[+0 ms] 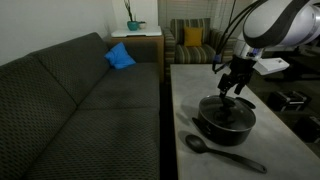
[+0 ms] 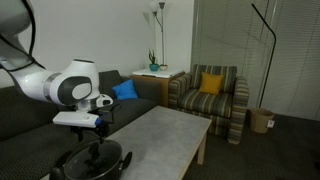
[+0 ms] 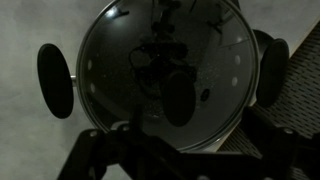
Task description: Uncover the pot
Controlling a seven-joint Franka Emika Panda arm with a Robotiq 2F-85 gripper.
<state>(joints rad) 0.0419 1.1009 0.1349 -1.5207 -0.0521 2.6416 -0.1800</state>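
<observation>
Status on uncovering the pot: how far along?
Done: the gripper is lined up above the pot, roughly over the knob of the glass lid.
In hand: nothing gripped; the jaws look open and clear of the knob.
Left: the lid sits on the pot, so descend, close on the knob, lift it off and set it aside.

Pot (image 1: pixel 226 132): black, matt outside, metal by the look.
Lid (image 3: pixel 150 60): clear glass, glossy, catching glints; its knob (image 3: pixel 180 100) is dark and matt.
Spoon (image 1: pixel 198 145): black, dull sheen, plastic-like.
Worktop (image 1: pixel 190 85): pale, smooth, matt, stone-like.
Sofa (image 1: pixel 70 100): dark woven cloth, rough.
Cushion (image 1: pixel 120 57): blue cloth.
Armchair (image 2: pixel 210 100): striped cloth.
My hand (image 1: pixel 232 92): black, matt.
My arm's shell (image 1: pixel 275 25): white, smooth, glossy plastic.
</observation>
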